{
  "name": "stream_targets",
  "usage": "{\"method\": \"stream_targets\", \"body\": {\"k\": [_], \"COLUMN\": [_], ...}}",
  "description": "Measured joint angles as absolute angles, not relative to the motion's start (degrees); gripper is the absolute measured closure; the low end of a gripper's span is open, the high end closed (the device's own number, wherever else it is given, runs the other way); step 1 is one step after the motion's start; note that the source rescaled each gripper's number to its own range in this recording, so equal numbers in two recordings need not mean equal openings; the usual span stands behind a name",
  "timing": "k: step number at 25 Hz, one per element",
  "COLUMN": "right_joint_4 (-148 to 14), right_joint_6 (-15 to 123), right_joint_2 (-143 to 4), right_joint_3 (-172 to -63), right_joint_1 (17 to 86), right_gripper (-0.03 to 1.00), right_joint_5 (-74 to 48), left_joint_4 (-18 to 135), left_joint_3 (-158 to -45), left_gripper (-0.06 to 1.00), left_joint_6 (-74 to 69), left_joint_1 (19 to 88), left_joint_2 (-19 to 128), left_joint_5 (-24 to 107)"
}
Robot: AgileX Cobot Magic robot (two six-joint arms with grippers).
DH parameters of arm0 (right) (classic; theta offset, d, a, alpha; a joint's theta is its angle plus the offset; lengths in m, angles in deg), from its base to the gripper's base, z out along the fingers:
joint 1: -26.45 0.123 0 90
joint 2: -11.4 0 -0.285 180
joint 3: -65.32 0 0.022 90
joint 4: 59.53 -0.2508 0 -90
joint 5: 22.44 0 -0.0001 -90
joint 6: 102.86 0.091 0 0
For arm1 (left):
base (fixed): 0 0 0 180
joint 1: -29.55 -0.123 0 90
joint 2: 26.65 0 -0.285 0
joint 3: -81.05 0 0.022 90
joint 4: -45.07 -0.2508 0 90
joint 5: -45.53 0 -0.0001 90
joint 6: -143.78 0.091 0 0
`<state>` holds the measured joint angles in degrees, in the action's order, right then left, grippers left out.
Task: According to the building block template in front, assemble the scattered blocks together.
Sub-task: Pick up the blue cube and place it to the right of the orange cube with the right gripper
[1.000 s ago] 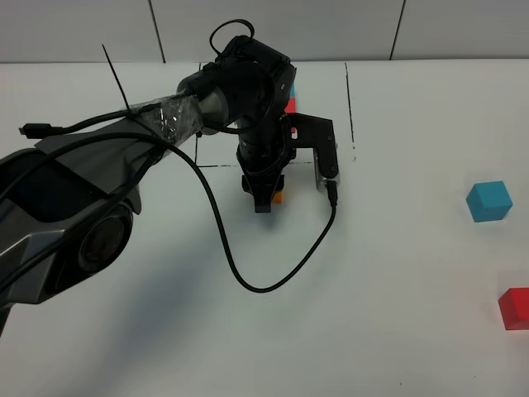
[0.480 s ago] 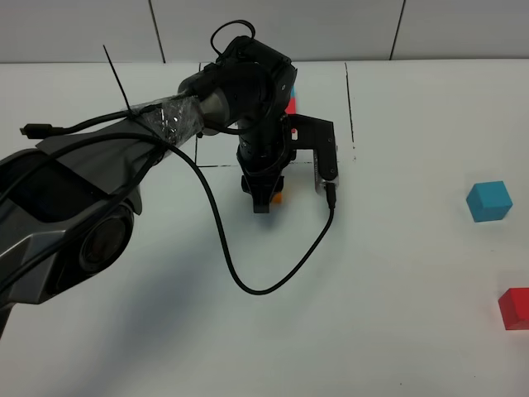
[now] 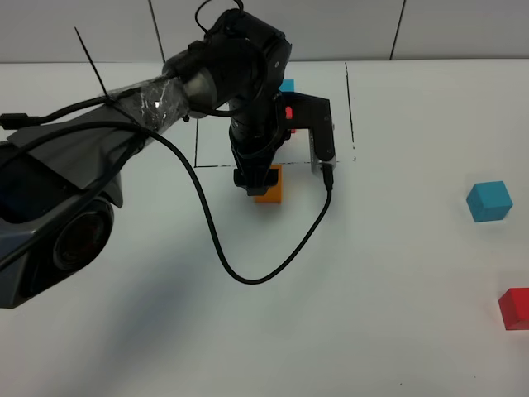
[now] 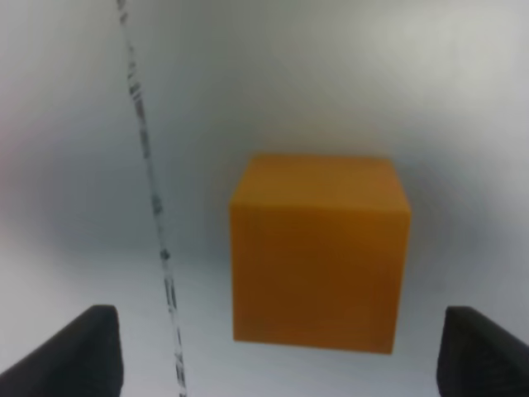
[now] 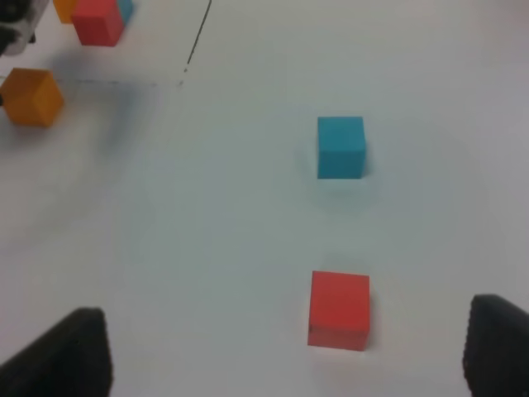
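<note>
Left gripper (image 4: 277, 357) hangs over the orange cube (image 3: 268, 184), fingers (image 4: 70, 356) spread wide. The cube stands free between them, touching neither. It sits flat on the table (image 3: 372, 273), just outside the near line of the black frame (image 3: 213, 165), sides roughly square to that line; being a cube, it has no long axis. The template (image 3: 287, 85) is inside the frame, mostly hidden by the arm. Plenty of bare table to the right — the blue cube (image 3: 488, 201) and red cube (image 3: 515, 308) lie well apart from the orange one, hard by the view's right edge. Right gripper (image 5: 281, 356) — fingers spread, gripping nothing.
</note>
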<state>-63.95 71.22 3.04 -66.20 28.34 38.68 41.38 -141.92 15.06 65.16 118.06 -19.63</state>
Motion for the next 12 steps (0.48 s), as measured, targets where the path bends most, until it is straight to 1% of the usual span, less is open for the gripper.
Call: {"method": "stream_targets", "body": {"k": [3,6,12], "right_joint_4": [-63.95,-63.95,-63.95], "right_joint_6": [71.22,71.22,71.22], "right_joint_2": [3.04,3.04,3.04], "right_joint_3": [-66.20,-66.20,-66.20], "right_joint_1": [28.34,28.34,28.34], "right_gripper": [0.24,0.24,0.24], "right_joint_5": [38.68,38.68,38.68], "left_joint_4": [42.34,42.42,45.39], "left_joint_3": [-141.92,-141.10,-134.78], "left_gripper": [0.09,0.09,0.08], "left_joint_6": [10.22,5.72,1.50], "left_joint_1": [64.13,61.66,53.15], "left_joint_2": [115.74,113.53,107.75], "left_joint_5": [-20.37,-20.87,-22.75]}}
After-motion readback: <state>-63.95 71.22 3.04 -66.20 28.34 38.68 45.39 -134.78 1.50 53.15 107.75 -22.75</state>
